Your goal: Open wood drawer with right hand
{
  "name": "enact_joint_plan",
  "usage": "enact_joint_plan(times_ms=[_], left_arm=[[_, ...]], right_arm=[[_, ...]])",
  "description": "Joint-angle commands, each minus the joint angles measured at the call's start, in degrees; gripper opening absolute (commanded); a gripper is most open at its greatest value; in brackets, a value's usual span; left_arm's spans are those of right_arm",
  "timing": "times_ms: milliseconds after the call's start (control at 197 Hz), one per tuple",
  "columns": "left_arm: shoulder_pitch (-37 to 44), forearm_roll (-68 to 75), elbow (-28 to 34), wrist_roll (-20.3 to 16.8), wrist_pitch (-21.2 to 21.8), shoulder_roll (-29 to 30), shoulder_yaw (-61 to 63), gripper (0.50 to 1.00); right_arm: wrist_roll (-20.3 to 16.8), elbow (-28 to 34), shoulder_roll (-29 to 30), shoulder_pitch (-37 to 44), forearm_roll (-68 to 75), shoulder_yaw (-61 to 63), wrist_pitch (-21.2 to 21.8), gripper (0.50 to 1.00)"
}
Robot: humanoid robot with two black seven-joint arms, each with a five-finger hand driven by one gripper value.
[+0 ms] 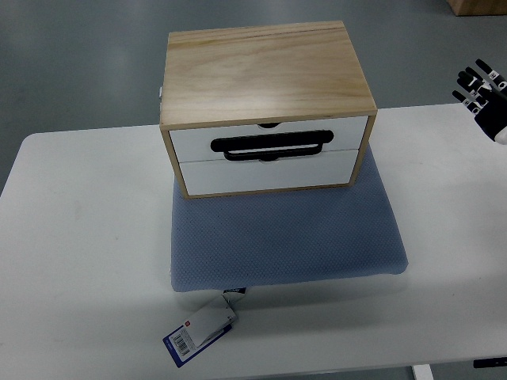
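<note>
The white table [79, 237] fills most of the view and runs under and well to the left of the right hand [485, 99], which shows at the far right edge, above the table's back corner. Only the hand's black-and-white fingers [474, 81] and part of the palm are in the picture. The fingers are spread and a little relaxed, pointing up and to the left, and they hold nothing.

Left of the hand and nearer the camera lies a blue-grey cushion mat [285, 237], flat on the table, its back part under the box. On the mat, well apart from the hand and to its left, stands the wood drawer box [261, 71], with a pale wood top and sides. Its front faces the camera and shows two white drawer fronts, one above the other, both flush with the frame. A black handle [271, 146] sits on the upper drawer, its lower edge reaching down to the seam between the upper drawer [190, 142] and the lower drawer [261, 176]. A small dark notch shows at the top edge of the upper front.

Farthest from the hand, at the mat's near-left edge, a white and blue tag [200, 331] with a barcode lies on the table, tied to the mat.
</note>
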Motion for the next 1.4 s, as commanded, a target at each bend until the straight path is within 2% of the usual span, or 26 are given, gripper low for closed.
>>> enact_joint_plan(times_ms=[0, 101, 106, 172, 223, 228, 390, 466, 522, 527, 578, 628, 633, 775, 831, 881, 887, 897, 963, 1013, 1018, 1094, 1145, 1150, 1180, 1393], left_arm=[[0.00, 0.00, 0.00, 0.00, 0.00, 0.00, 0.00, 1.000], [0.00, 0.00, 0.00, 0.00, 0.00, 0.00, 0.00, 1.000], [0.00, 0.00, 0.00, 0.00, 0.00, 0.00, 0.00, 1.000], [0.00, 0.00, 0.00, 0.00, 0.00, 0.00, 0.00, 1.000], [0.00, 0.00, 0.00, 0.00, 0.00, 0.00, 0.00, 1.000], [0.00, 0.00, 0.00, 0.00, 0.00, 0.00, 0.00, 1.000], [0.00, 0.00, 0.00, 0.00, 0.00, 0.00, 0.00, 1.000], [0.00, 0.00, 0.00, 0.00, 0.00, 0.00, 0.00, 1.000], [0.00, 0.00, 0.00, 0.00, 0.00, 0.00, 0.00, 1.000], [0.00, 0.00, 0.00, 0.00, 0.00, 0.00, 0.00, 1.000], [0.00, 0.00, 0.00, 0.00, 0.00, 0.00, 0.00, 1.000], [0.00, 0.00, 0.00, 0.00, 0.00, 0.00, 0.00, 1.000], [0.00, 0.00, 0.00, 0.00, 0.00, 0.00, 0.00, 1.000], [0.00, 0.00, 0.00, 0.00, 0.00, 0.00, 0.00, 1.000], [0.00, 0.00, 0.00, 0.00, 0.00, 0.00, 0.00, 1.000], [0.00, 0.00, 0.00, 0.00, 0.00, 0.00, 0.00, 1.000], [0.00, 0.00, 0.00, 0.00, 0.00, 0.00, 0.00, 1.000], [0.00, 0.00, 0.00, 0.00, 0.00, 0.00, 0.00, 1.000], [0.00, 0.00, 0.00, 0.00, 0.00, 0.00, 0.00, 1.000], [0.00, 0.00, 0.00, 0.00, 0.00, 0.00, 0.00, 1.000], [0.00, 0.00, 0.00, 0.00, 0.00, 0.00, 0.00, 1.000], [0.00, 0.00, 0.00, 0.00, 0.00, 0.00, 0.00, 1.000], [0.00, 0.00, 0.00, 0.00, 0.00, 0.00, 0.00, 1.000], [0.00, 0.00, 0.00, 0.00, 0.00, 0.00, 0.00, 1.000], [0.00, 0.00, 0.00, 0.00, 0.00, 0.00, 0.00, 1.000], [0.00, 0.00, 0.00, 0.00, 0.00, 0.00, 0.00, 1.000]], right_arm=[[0.10, 0.23, -3.32, 2.30, 0.37, -0.62, 0.09, 0.932], [0.19, 0.41, -5.17, 3.44, 0.46, -1.77, 0.09, 0.930], [0.19, 1.10, -7.34, 4.31, 0.72, -3.77, 0.09, 0.930], [0.28, 2.42, -10.00, 5.99, 1.86, -6.33, 0.17, 0.930], [0.28, 2.43, -10.00, 5.99, 1.86, -6.34, 0.17, 0.930], [0.37, 3.65, -11.83, 7.65, 3.43, -8.77, 0.17, 0.930], [1.25, 8.22, -18.52, 15.13, 7.49, -19.69, 0.26, 0.930], [1.77, 9.90, -20.02, 19.43, 7.58, -24.52, 1.14, 0.930], [1.77, 9.90, -20.02, 19.44, 7.58, -24.53, 1.14, 0.930], [1.86, 10.42, -20.81, 22.14, 7.58, -27.23, 2.88, 0.930], [1.86, 11.13, -21.69, 24.45, 7.58, -30.33, 4.83, 0.930], [1.86, 11.13, -21.69, 24.45, 7.58, -30.33, 4.83, 0.930], [1.86, 11.82, -22.82, 27.24, 7.58, -33.81, 7.36, 0.930], [1.86, 14.55, -24.68, 37.45, 7.22, -45.97, 13.27, 0.930], [1.86, 16.05, -25.12, 41.67, 7.14, -51.06, 14.59, 0.930], [1.86, 16.05, -25.12, 41.68, 7.14, -51.07, 14.59, 0.930], [1.86, 17.53, -25.12, 46.11, 6.88, -55.86, 15.55, 0.930], [1.86, 17.89, -25.12, 47.12, 6.87, -56.95, 15.82, 0.930], [1.77, 19.91, -25.12, 52.13, 6.78, -62.84, 16.61, 0.930], [1.77, 19.92, -25.12, 52.14, 6.78, -62.85, 16.61, 0.930], [1.77, 21.92, -24.95, 56.14, 6.35, -67.29, 16.87, 0.930], [1.77, 24.40, -24.51, 61.27, 4.68, -72.86, 16.96, 0.930], [1.77, 24.40, -24.51, 61.28, 4.68, -72.87, 16.96, 0.930], [1.77, 26.05, -24.07, 63.89, 2.76, -75.66, 17.05, 0.930], [1.77, 27.03, -23.54, 65.58, 1.52, -77.17, 17.05, 0.930], [1.42, 30.73, -19.85, 73.05, -3.76, -84.47, 17.05, 0.930]])
